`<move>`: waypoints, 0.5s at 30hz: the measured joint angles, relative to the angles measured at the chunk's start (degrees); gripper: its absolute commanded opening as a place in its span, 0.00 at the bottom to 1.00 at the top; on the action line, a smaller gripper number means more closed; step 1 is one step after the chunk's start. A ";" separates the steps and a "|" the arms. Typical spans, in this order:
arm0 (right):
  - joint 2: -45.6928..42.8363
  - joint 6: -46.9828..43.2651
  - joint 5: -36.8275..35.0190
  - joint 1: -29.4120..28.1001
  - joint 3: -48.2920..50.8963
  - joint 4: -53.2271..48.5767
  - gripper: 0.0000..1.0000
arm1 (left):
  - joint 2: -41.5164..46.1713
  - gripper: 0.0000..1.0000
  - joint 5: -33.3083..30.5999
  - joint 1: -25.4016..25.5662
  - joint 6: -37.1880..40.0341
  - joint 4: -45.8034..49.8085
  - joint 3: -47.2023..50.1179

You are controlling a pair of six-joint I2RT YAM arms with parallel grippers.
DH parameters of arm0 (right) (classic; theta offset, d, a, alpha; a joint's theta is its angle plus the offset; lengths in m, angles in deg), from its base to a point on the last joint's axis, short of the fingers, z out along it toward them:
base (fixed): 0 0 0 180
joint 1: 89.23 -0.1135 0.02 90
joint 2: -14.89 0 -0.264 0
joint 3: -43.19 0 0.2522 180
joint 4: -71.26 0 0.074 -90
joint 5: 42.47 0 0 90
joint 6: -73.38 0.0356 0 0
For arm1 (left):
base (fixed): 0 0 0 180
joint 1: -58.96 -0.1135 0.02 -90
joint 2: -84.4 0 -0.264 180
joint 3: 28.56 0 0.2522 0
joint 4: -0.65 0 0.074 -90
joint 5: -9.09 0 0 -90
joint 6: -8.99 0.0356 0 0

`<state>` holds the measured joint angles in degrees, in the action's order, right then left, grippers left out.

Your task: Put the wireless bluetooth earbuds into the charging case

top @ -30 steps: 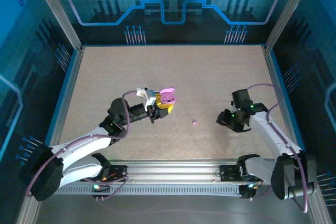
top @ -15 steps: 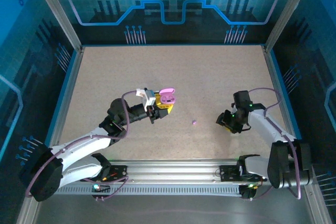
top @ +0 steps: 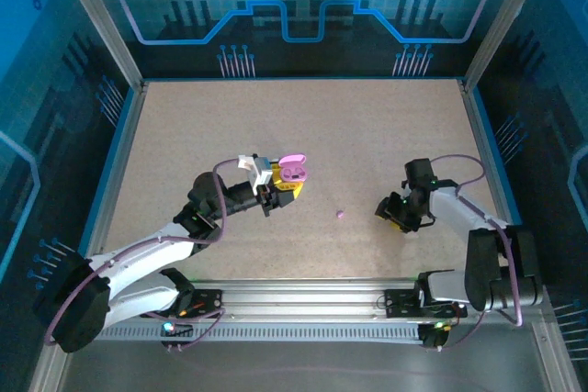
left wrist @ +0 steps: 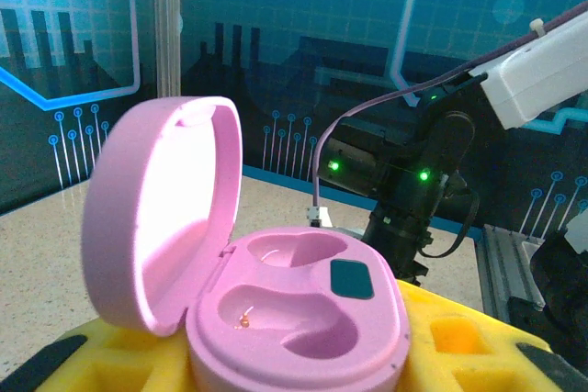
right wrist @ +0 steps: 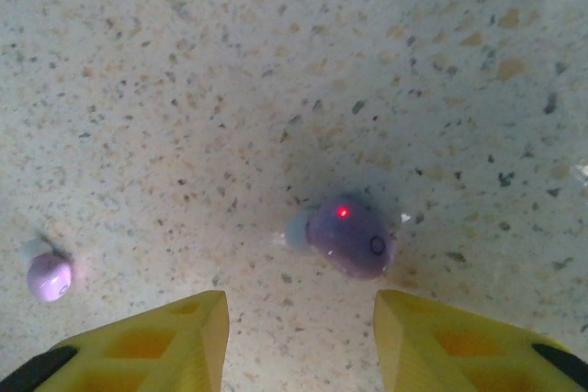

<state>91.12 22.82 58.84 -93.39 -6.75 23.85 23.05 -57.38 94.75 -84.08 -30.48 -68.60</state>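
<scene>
At the near right of the speckled beige table (top: 367,126), the right claw (right wrist: 299,305) is seen open, its yellow fingertips (right wrist: 165,337) spread apart with nothing gripped between them. Just beyond the gap, a tiny glossy light purple plastic earbud (right wrist: 347,236) is shown lying on the table, touched by neither fingertip, a red glint on its shell. A second light purple earbud (top: 340,214) is seen loose near the middle of the table, between the two claws and apart from both. Farther back and to the left, the left claw (top: 285,186) is closed on a pink pebble-shaped plastic charging case (left wrist: 303,309), which is gripped between yellow pads (left wrist: 459,337). The hinged lid (left wrist: 161,208) of the case is stood open and upright, and its two moulded wells (left wrist: 294,305) are left exposed. Beyond the table, a blue-lit patterned back wall (top: 294,6) is seen.
</scene>
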 measured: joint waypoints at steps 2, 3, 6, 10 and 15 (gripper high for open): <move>1.36 -0.09 -0.37 0.00 -0.44 0.31 0.47 | 0.00 0.36 0.02 0.02 0.00 0.04 0.00; 1.92 -0.24 -0.55 0.00 -0.76 0.31 0.47 | 0.00 0.37 0.00 0.00 0.00 0.07 0.00; 3.45 -0.85 -0.83 0.00 -1.88 0.87 0.46 | 0.00 0.37 0.00 0.00 0.02 0.46 0.00; 4.79 -1.92 -1.27 0.00 -3.30 1.38 0.44 | 0.00 0.36 -0.20 0.00 0.02 0.90 0.00; 6.21 -3.67 -1.81 0.00 -5.11 1.70 0.42 | 0.00 0.37 -0.22 0.02 0.02 0.92 0.00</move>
<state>97.33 19.15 57.02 -93.39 -11.86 25.56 23.05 -57.60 94.78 -84.06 -29.56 -68.60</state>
